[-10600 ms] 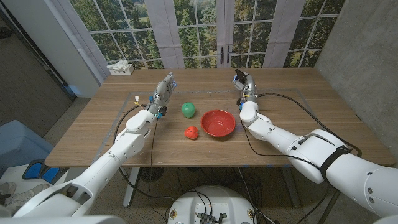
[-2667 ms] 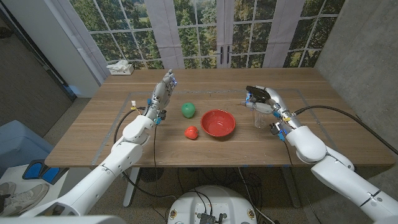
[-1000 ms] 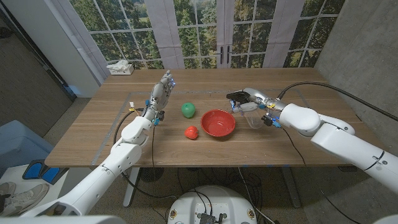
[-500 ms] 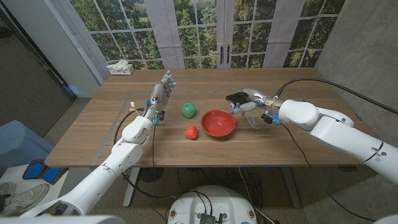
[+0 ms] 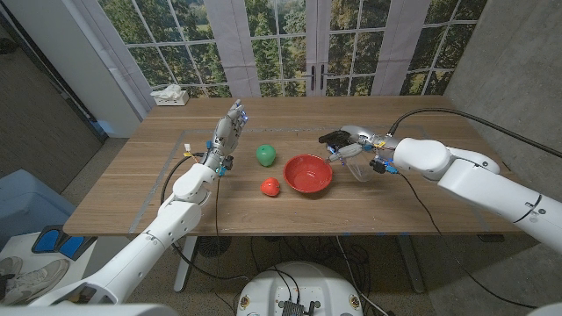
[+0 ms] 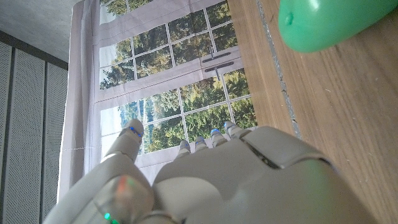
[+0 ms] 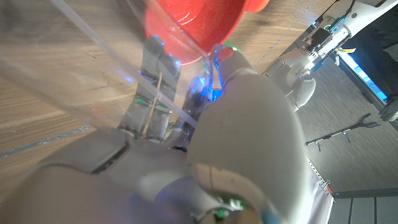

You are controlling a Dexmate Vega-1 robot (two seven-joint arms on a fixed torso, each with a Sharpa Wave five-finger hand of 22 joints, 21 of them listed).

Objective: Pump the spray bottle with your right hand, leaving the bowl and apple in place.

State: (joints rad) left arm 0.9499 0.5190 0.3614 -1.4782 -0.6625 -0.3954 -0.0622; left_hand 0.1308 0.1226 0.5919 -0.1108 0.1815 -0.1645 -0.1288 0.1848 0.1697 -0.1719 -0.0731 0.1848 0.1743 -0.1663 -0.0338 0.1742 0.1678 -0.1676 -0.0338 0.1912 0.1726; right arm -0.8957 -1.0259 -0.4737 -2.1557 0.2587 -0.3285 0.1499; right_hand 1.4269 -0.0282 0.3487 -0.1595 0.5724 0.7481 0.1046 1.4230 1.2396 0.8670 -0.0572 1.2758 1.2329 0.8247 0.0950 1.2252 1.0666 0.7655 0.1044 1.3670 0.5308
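Fingers of the right hand [image 5: 349, 143] wrap around the clear spray bottle [image 5: 356, 163], which is tilted over the tabletop just beside the red bowl [image 5: 308, 174], on the side toward the right edge. In the right wrist view the fingers [image 7: 155, 74] lie against the see-through plastic with the bowl's glossy red wall beyond. The left hand [image 5: 226, 133] is held level near the left half of the table [image 5: 123, 189], fingers straight and apart, holding nothing. A green apple [image 5: 266, 154] sits between that hand and the bowl, and a small red fruit [image 5: 270, 186] lies nearer the front edge. The tabletop is brown wood with long grain. Behind it, tall paned glass doors [image 5: 290, 44] look onto trees, and a white tissue box [image 5: 169, 96] rests at the far left corner. No writing is legible.
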